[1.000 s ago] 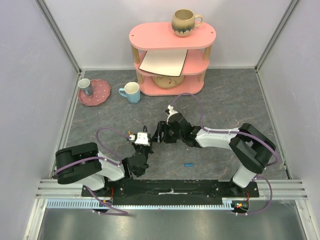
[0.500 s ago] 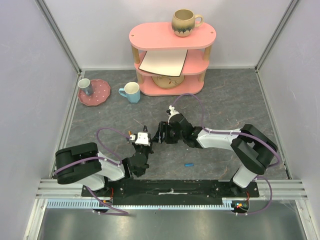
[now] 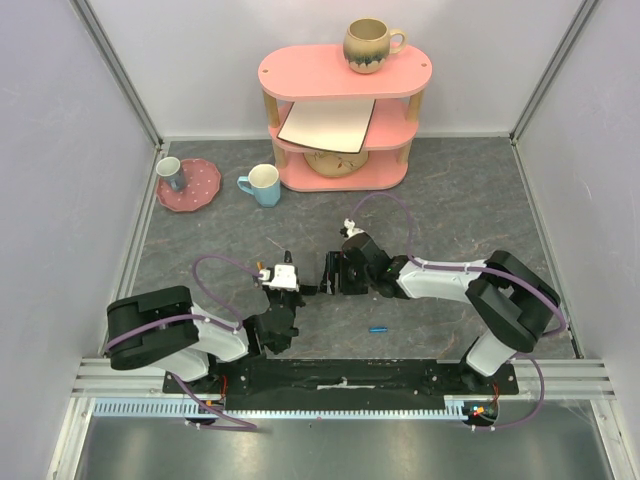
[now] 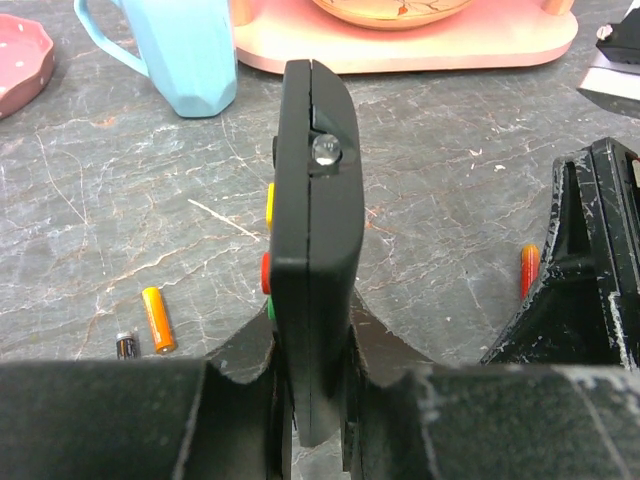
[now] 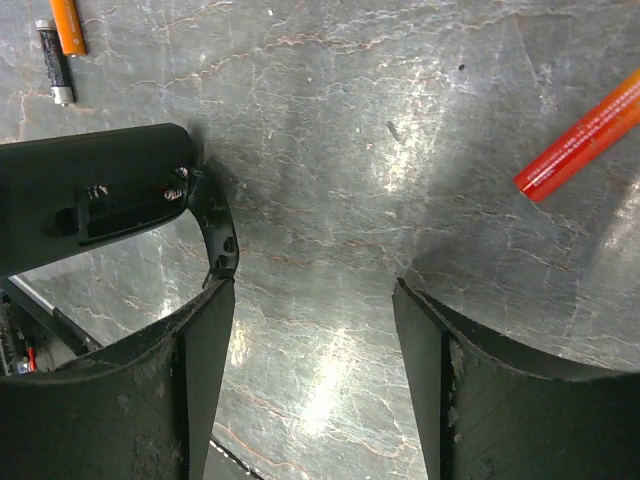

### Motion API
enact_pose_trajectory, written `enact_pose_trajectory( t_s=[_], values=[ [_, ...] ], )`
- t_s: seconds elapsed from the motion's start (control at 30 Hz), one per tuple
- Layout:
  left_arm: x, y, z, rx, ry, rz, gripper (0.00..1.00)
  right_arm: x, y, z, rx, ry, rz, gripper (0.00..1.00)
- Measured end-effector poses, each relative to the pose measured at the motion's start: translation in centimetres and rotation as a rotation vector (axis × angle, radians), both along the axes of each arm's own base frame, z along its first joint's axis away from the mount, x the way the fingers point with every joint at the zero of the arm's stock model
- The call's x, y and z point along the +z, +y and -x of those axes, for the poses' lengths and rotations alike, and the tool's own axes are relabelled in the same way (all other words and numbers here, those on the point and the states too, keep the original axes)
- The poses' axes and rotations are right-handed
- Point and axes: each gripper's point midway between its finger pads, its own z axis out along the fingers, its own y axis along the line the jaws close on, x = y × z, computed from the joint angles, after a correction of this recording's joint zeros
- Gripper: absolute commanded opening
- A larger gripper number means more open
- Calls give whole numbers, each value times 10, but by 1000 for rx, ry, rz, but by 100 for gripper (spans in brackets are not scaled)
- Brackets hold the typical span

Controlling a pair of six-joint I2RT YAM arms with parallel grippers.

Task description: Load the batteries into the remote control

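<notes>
My left gripper (image 4: 315, 345) is shut on the remote control (image 4: 312, 220), a black bar held edge-on with coloured buttons on its left side. Its open battery bay with springs (image 5: 110, 205) faces my right gripper (image 5: 315, 330), which is open and empty just above the table beside it. A red-orange battery (image 5: 585, 135) lies on the table to the right of the right gripper's fingers; it also shows in the left wrist view (image 4: 528, 270). A blue battery (image 3: 378, 328) lies nearer the bases. In the top view the left gripper (image 3: 290, 292) and the right gripper (image 3: 333, 272) are close together.
An orange battery (image 4: 158, 318) and a small black battery (image 4: 126, 345) lie left of the remote. A blue mug (image 3: 262, 185), a pink plate with a cup (image 3: 190, 184) and a pink shelf unit (image 3: 340, 110) stand at the back.
My right gripper has moved toward the near edge and a little right, away from the remote. The left gripper has stayed put with the remote.
</notes>
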Motion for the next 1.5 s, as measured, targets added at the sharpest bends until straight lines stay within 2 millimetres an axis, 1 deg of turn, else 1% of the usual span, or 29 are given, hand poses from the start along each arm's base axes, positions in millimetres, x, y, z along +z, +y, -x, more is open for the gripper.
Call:
enact_pose_trajectory(
  t_s=[0.03,0.37,0.5,0.57,0.63,0.8,0.93,1.1,1.23,1.33,1.4,1.5],
  values=[
    [0,0,0,-1,1,-1,2,-3,-3,2,-2,8,12,74],
    [0,-1,0,-1,4,-11,2,-3,-6,0,-2,-3,35,75],
    [4,-5,0,-16,2,11,2,-2,-15,4,-6,0,72,77],
    [8,-7,1,-25,-2,26,2,1,-21,5,-9,-8,91,78],
    [12,-8,1,-26,-7,41,2,10,-24,4,-9,-22,94,78],
    [17,-8,1,-26,-11,62,2,31,-21,-2,-5,-75,76,77],
    [19,-6,2,-22,-10,63,2,33,-23,-2,16,-94,87,75],
    [31,6,3,16,-14,83,2,32,-26,-2,63,-130,110,71],
    [38,17,7,43,15,152,2,29,-25,2,103,-142,112,69],
    [42,24,13,54,67,236,2,27,-16,8,140,-149,101,69],
    [42,29,18,53,97,283,2,22,-9,14,171,-151,104,68],
    [39,36,26,30,143,335,2,14,-4,23,204,-145,119,70]
  ],
)
